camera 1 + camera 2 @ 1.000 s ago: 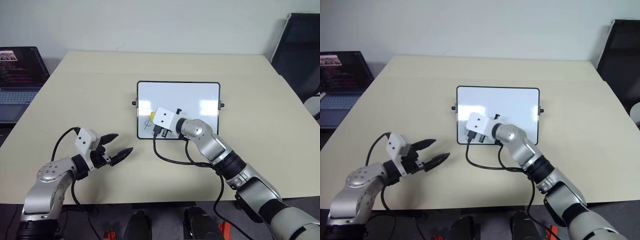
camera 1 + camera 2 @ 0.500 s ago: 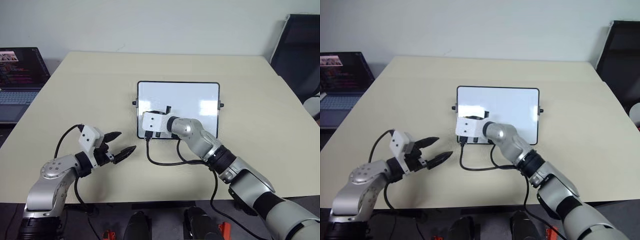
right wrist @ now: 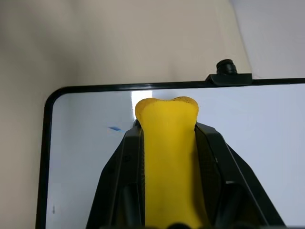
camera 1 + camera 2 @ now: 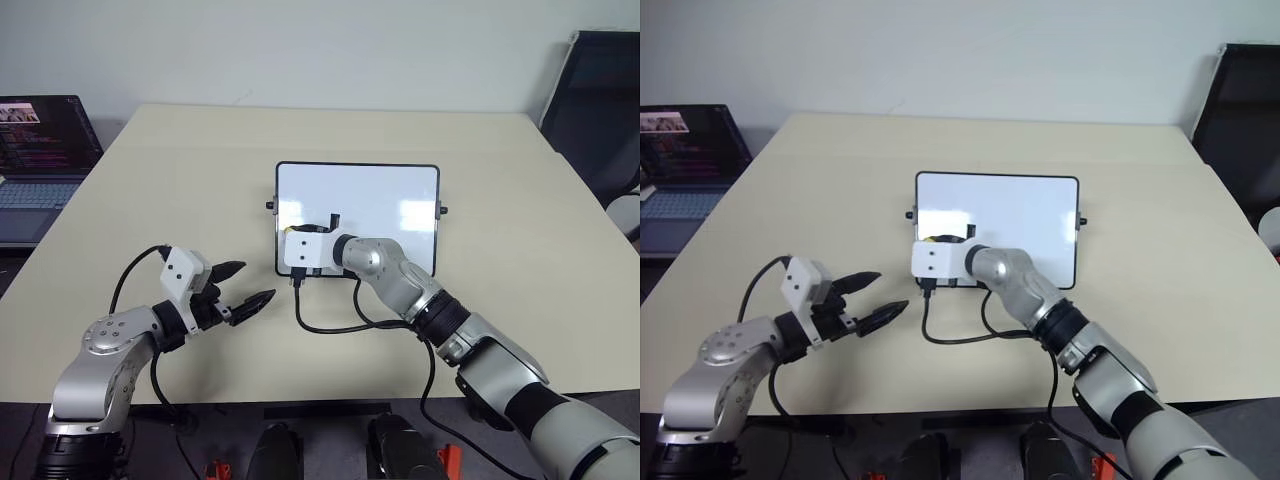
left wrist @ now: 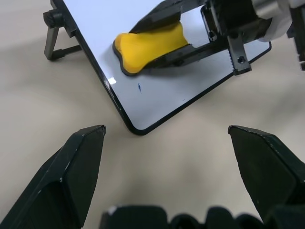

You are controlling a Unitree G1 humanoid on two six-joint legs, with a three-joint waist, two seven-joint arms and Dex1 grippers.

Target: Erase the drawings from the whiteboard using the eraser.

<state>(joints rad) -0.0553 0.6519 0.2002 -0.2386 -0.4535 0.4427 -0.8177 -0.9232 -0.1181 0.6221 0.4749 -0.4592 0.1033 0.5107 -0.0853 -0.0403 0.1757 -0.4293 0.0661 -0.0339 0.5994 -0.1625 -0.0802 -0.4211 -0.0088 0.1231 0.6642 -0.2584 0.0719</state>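
The whiteboard [image 4: 357,215] sits propped at a slight tilt at the centre of the beige worktop [image 4: 180,190], its long sides running from 9 to 3 o'clock, a small black knob [image 4: 269,207] on each short side. The right gripper [image 5: 157,36] reaches in from 5 o'clock and sits over the board's near left corner, its jaws pinching the yellow eraser [image 3: 167,157] along its length.

The head views show little more than a sliver of yellow [image 4: 931,238] past the white wrist block. The right wrist view shows the eraser plainly, its rounded end over the white surface near the framed edge with the knob, and a short blue mark [image 3: 114,128] on the board just beside that end. The left wrist view shows the eraser's dark underside lying against the board, and a tiny dark mark [image 5: 139,87] between the eraser and the frame's rounded corner.

The left gripper [image 4: 240,286] hovers over bare worktop at 8 o'clock from the board, well apart from it, jaws spread and holding nothing. A laptop [image 4: 40,150] sits at the far left edge.
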